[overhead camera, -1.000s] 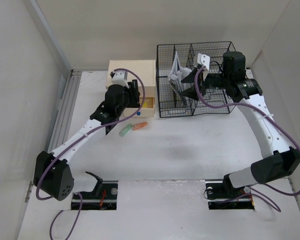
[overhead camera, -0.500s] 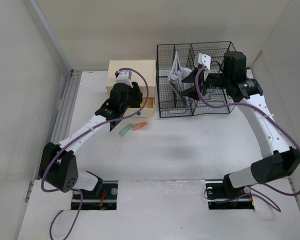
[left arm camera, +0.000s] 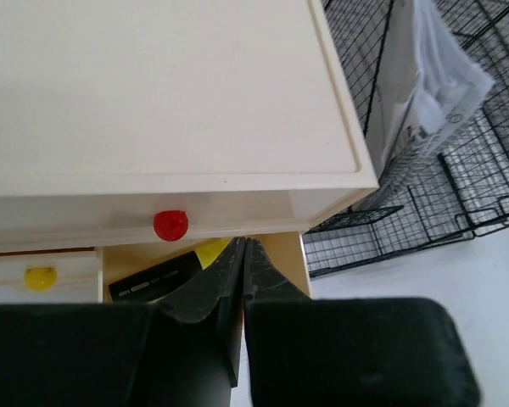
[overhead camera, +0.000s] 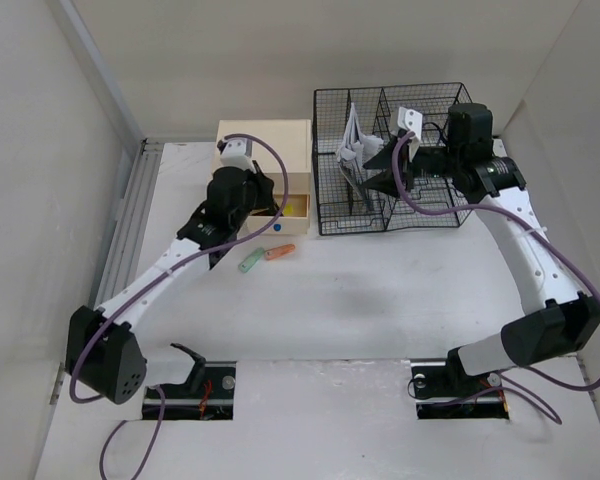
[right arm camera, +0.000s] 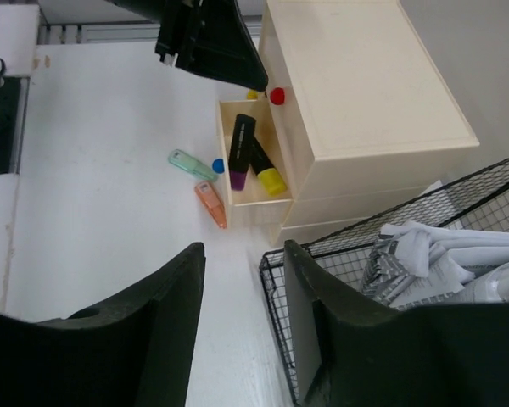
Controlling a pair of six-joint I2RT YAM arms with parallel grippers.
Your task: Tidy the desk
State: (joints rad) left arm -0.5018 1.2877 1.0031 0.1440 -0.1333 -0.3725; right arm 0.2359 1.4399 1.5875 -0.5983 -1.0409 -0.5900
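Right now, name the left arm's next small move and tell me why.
Probably back the left tool off the open drawer, open it, and draw back to the left, leaving the orange marker where it lies. The tool is shut with nothing visible in it, while that marker and a green marker lie loose on the desk beside the drawer, which already holds two markers.

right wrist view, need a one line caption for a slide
Open right tool over the mesh organizer, facing the drawer box whose open drawer holds two highlighters
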